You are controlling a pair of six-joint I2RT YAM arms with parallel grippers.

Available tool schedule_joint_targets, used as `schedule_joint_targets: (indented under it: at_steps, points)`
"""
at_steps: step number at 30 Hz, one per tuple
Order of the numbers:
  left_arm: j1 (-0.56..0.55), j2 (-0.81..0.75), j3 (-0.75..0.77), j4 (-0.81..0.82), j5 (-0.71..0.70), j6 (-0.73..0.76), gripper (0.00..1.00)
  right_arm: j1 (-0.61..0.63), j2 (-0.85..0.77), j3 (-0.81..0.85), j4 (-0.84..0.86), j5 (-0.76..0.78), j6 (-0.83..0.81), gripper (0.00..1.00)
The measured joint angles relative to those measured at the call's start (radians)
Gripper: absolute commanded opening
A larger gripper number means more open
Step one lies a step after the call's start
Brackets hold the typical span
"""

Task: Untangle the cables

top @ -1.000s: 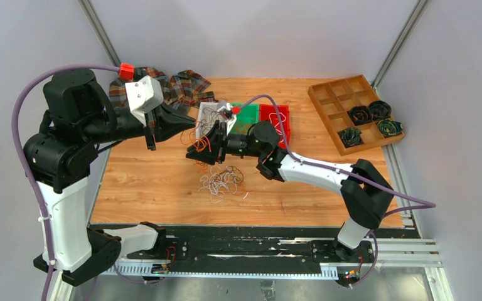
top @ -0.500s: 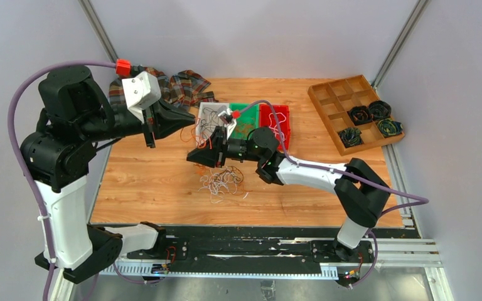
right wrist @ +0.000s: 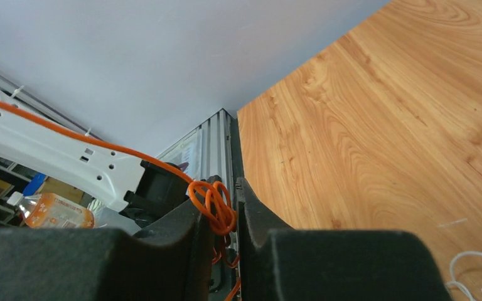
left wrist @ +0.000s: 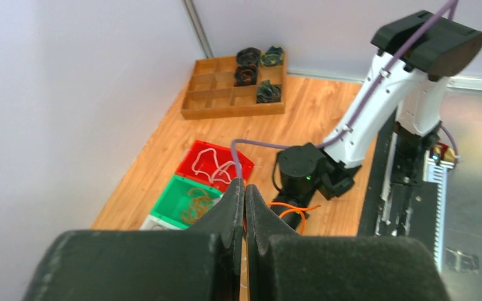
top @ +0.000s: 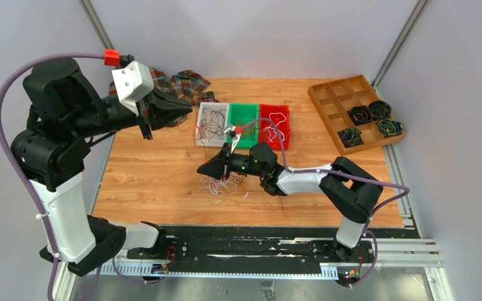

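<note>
Cables [top: 221, 183]: hair-fine looping strands in white, black and orange, a loose bunch on the wood-grain tabletop [top: 144, 179], nearside of the green bin [top: 246, 115]. Right fingers [right wrist: 185, 235] pinch a knotted orange cable [right wrist: 216, 207]; they've dropped beside the bunch. Left fingers [left wrist: 228, 213] pressed together, pulled back left of the bin.

The top camera sits high behind the near edge and looks down and forward over the whole worktop [top: 150, 182]. The left wrist camera, raised over the far-left corner, faces the right edge and shares the trays [left wrist: 208, 169], box [left wrist: 226, 94] and right arm [left wrist: 376, 106] with it. The right wrist camera lies low, close to the wood mid-worktop, facing the near-left corner and the left arm [right wrist: 69, 160].
</note>
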Motion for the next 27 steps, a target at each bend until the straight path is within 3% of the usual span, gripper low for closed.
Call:
schedule_joint_targets:
  at_steps: [6,12,20,25,27]
  points:
    - [0.000,0.065,0.135,-0.007,-0.079,0.013,0.00,0.014,0.002,-0.103,0.077,0.075,0.002,0.19]
    - [0.000,0.075,0.156,0.006,-0.171,0.032,0.00,0.043,0.002,-0.209,0.131,0.150,-0.004,0.18]
    - [0.000,0.074,0.156,0.125,-0.319,0.053,0.00,0.054,0.004,-0.293,0.163,0.222,-0.023,0.04]
    - [0.000,0.061,0.129,0.174,-0.346,0.053,0.00,0.065,-0.018,-0.314,0.148,0.257,-0.057,0.32]
    - [0.000,0.050,0.105,0.178,-0.339,0.049,0.00,0.065,-0.071,-0.314,0.095,0.268,-0.085,0.38]
